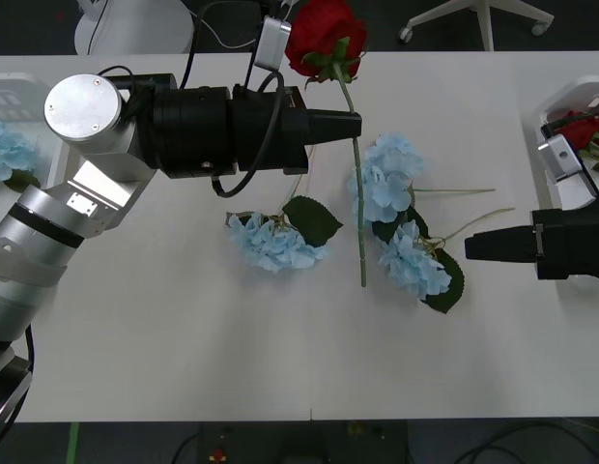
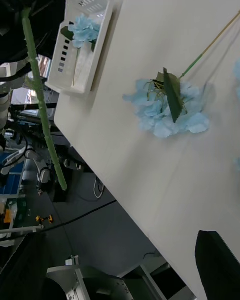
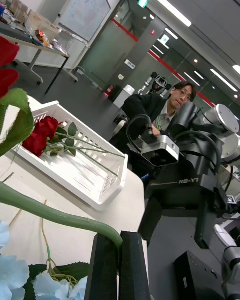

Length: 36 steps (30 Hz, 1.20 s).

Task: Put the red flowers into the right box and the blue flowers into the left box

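The left gripper [image 1: 356, 126] hangs over the middle of the desk [image 1: 184, 319] toward its far edge, its black fingers [image 3: 119, 265] pressed together on the green stem of a rose [image 1: 325, 37]. The red head sits up past the far edge, and the stem runs down in front of the fingertips to end above the desk between the blue flowers [image 1: 391, 179].

Three blue clusters lie at the desk's middle: one just under the left arm [image 1: 274, 242], one beside the hanging stem, one nearer the front edge [image 1: 413, 261].

The left box [image 2: 82, 35] stands at the left edge with a blue cluster [image 2: 84, 29] in it. The right box [image 1: 570, 101] stands at the right edge with red roses [image 3: 42, 132] lying inside.

The right gripper [image 1: 473, 244] waits near the right edge, just before its box, pointing toward the blue flowers; its jaws stand open.
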Tool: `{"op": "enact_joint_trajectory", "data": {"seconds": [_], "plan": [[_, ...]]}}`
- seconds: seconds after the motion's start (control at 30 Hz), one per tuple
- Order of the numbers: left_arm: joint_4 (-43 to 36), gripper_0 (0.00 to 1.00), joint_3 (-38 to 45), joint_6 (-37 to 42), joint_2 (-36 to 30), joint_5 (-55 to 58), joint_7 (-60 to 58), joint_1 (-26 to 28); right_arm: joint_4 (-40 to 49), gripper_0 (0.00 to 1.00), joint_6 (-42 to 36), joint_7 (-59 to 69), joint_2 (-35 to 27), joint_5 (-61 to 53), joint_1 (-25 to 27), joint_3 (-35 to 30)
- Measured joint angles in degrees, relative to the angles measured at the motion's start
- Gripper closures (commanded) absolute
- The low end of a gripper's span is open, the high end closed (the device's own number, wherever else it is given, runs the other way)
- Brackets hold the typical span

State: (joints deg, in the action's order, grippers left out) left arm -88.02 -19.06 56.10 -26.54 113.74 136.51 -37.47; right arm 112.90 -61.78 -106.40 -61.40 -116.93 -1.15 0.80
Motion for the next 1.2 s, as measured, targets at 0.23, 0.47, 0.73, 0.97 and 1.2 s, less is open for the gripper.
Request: {"op": "enact_joint_trajectory", "data": {"seconds": [0.23, 0.47, 0.73, 0.97, 1.2], "plan": [[0.0, 1.0, 0.0, 0.0, 0.0, 0.0, 0.0, -0.01, 4.16, 0.16, 6.94, -0.08, 3.23, -0.01, 2.7, 2.43], [0.0, 1.0, 0.0, 0.0, 0.0, 0.0, 0.0, -0.01, 5.39, 0.16, 12.62, -0.18, 7.7, 2.95, 2.7, 8.31], [0.0, 1.0, 0.0, 0.0, 0.0, 0.0, 0.0, -0.01, 6.56, 0.16, 17.12, -0.19, 10.29, 3.3, 2.29, 14.01], [0.0, 1.0, 0.0, 0.0, 0.0, 0.0, 0.0, -0.01, 6.56, 0.26, 18.96, -0.19, 13.38, 3.31, 0.37, 16.18], [0.0, 1.0, 0.0, 0.0, 0.0, 0.0, 0.0, -0.01, 6.57, 1.0, 19.57, -0.18, 15.43, 3.31, -0.84, 16.2]]}}
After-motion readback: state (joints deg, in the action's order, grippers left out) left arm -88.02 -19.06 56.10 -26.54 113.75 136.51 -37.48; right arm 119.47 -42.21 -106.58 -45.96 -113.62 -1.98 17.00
